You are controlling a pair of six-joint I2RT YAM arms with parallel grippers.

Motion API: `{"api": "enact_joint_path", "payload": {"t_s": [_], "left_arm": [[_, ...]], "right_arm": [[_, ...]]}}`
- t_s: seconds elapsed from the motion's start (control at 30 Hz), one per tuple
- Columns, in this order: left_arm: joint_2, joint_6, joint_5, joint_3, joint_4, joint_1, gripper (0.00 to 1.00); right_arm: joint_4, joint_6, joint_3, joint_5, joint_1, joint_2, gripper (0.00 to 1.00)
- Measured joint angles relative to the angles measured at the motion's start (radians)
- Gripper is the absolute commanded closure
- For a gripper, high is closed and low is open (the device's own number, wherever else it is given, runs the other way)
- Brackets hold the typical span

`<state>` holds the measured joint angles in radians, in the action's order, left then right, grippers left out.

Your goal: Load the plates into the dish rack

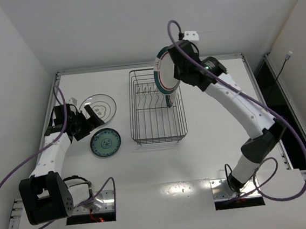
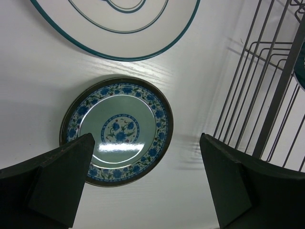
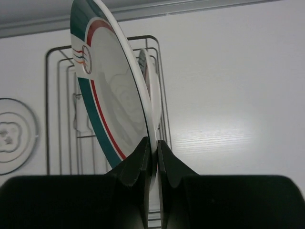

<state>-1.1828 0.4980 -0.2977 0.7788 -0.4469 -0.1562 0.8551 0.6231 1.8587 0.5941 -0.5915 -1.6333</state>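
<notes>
The right gripper (image 3: 151,151) is closed on the rim of a white plate with green and red bands (image 3: 107,90), its two fingers pinched tight against either face of the edge. The plate stands on edge, nearly upright, rising from the fingers, and it hangs over the far right part of the dish rack (image 1: 158,119). Whether its lower edge touches the wires cannot be told. Just behind it in the wrist view a second banded plate (image 3: 153,81) stands upright in the rack, close beside the held one.

The left gripper (image 2: 146,162) is wide open and holds nothing. It hovers over the surface (image 1: 216,146) to the left of the rack. A small teal patterned plate (image 2: 116,131) lies flat below it; in the wrist view the plate sits toward the left finger (image 2: 62,176), whose tip overlaps its rim, and the top view shows the plate lying apart on the surface. A white plate with thin dark rings (image 1: 102,104) lies flat just beyond the teal one, near it but apart, and both sit left of the rack, close to its side wires.
</notes>
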Motion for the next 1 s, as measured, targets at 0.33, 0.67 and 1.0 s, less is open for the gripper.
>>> {"api": "enact_joint_path", "payload": {"t_s": [0.33, 0.67, 1.0], "left_arm": [[0.000, 0.000, 0.006, 0.000, 0.000, 0.002, 0.09], [0.000, 0.000, 0.006, 0.000, 0.000, 0.011, 0.09], [0.000, 0.000, 0.006, 0.000, 0.000, 0.011, 0.09]], "right_arm": [[0.167, -0.011, 0.288, 0.342, -0.099, -0.279, 1.00], [0.200, -0.068, 0.379, 0.461, -0.158, -0.455, 1.00], [0.190, -0.111, 0.343, 0.530, -0.159, -0.474, 1.00]]}}
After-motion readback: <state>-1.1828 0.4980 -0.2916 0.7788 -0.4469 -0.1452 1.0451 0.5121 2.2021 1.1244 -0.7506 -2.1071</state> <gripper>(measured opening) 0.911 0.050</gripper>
